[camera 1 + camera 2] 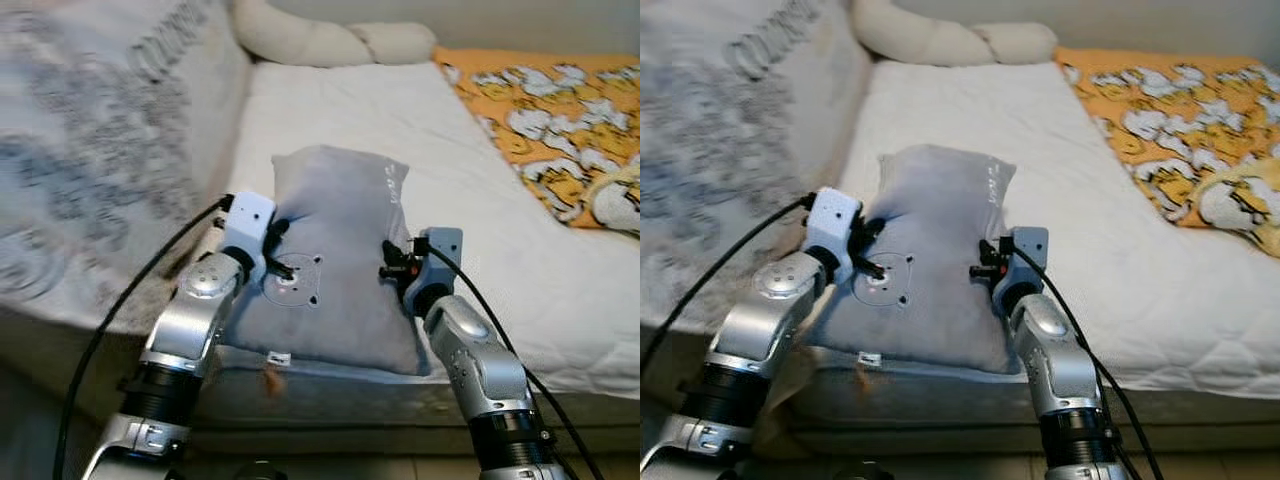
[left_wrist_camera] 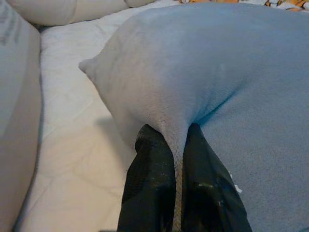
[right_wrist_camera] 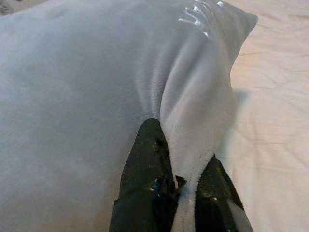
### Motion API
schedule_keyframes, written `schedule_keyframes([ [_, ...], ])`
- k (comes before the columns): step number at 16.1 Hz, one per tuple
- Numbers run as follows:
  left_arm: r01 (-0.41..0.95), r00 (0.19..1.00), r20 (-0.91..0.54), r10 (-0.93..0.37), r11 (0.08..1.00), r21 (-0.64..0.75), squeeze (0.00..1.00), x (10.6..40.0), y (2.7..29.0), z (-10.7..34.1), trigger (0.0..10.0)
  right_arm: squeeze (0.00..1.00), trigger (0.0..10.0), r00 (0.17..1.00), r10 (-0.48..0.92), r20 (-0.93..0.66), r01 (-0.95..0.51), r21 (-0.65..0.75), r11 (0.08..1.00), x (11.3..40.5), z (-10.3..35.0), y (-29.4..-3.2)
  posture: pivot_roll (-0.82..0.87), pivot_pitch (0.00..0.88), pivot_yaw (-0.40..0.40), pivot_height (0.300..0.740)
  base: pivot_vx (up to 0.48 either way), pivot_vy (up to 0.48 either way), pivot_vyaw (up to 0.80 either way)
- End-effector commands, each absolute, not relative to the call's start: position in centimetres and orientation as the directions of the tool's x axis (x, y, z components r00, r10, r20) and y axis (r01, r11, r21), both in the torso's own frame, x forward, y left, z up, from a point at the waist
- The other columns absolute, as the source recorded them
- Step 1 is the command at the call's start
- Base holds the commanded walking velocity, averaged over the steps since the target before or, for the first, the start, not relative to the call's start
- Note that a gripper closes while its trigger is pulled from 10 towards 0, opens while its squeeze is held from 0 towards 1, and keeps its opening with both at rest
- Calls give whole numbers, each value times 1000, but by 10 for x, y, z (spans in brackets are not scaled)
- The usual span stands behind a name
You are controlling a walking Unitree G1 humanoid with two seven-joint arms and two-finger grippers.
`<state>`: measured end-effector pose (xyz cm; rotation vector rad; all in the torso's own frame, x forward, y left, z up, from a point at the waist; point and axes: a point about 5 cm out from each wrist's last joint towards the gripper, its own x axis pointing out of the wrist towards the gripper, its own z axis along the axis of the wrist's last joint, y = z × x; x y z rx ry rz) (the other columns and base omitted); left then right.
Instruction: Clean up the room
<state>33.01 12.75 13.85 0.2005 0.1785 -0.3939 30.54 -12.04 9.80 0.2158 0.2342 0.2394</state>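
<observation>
A grey plush pillow with a small bear face patch lies on the near edge of the white mattress. My left gripper is shut on a pinch of the pillow's left side; the fabric is squeezed between its black fingers. On the pillow's right edge my right gripper is shut on a fold of its cloth, fingers clamped either side. Both silver arms reach up from below.
A grey patterned blanket is heaped on the left. Cream bolster pillows lie at the bed's head. An orange quilt with white cartoon figures covers the right side. The mattress front edge is just before me.
</observation>
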Motion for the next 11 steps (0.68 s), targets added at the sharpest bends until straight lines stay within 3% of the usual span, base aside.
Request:
schedule_keyframes([
  [1, 378, 922, -164, -352, 909, 174, 0, 334, 129, 151, 10000, 0, 10000, 958, 221, -182, -180, 220, 959, 309, 104, -131, 80, 0, 17, 740, 0, 0, 0],
  [5, 365, 926, -166, -338, 915, 174, 0, 335, 132, 152, 10000, 0, 10000, 958, 221, -181, -178, 226, 958, 309, 104, -130, 80, 0, 20, 740, 0, 0, 0],
  [8, 358, 929, -165, -331, 918, 171, 0, 335, 133, 152, 10000, 0, 10000, 946, 268, -182, -231, 203, 952, 309, 103, -125, 82, 0, 20, 740, 271, 0, 0],
  [11, 341, 934, -171, -313, 924, 172, 0, 335, 136, 151, 10000, 0, 10000, 929, 319, -188, -289, 170, 942, 308, 102, -117, 85, 0, 16, 740, 274, 0, 800],
])
